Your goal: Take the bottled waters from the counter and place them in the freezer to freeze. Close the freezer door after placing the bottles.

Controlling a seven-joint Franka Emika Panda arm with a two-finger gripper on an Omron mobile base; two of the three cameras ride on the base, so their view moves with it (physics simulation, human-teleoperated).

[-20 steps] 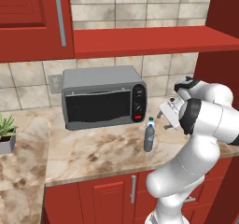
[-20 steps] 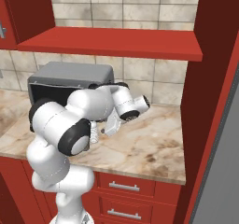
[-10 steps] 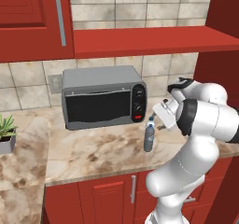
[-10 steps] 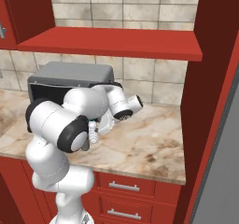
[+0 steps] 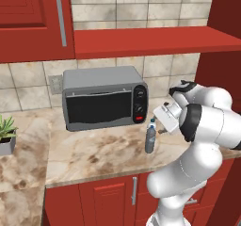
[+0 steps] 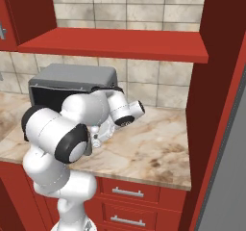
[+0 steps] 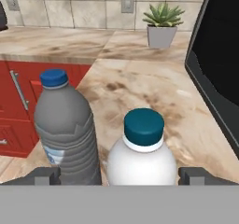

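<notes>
Left base view: one bottled water (image 5: pixel 150 136) stands upright on the table (image 5: pixel 94 154), slim grey translucent body, blue cap, pale label band low down. It sits just beside the end effector (image 5: pixel 162 124), on its microwave side. The microwave (image 5: pixel 104 97) is close behind; bare marbled table lies in front, out to the front edge.

Right base view: arm body partly hides the end effector; table (image 6: pixel 153 148) runs bare to the red tall cabinet (image 6: pixel 216 81) at the far side.

Hand view: end effector (image 7: pixel 119 176) spread wide, holding nothing. Between its fingertips (image 7: pixel 44 175) stand a ribbed grey bottle (image 7: pixel 65 129) and a white bottle with teal cap (image 7: pixel 142 155), close together. Microwave door (image 7: pixel 217 73) is hard on one side, the table edge over red cabinet fronts (image 7: pixel 23 97) on the other, and a potted plant (image 7: pixel 161 24) is far ahead.
</notes>
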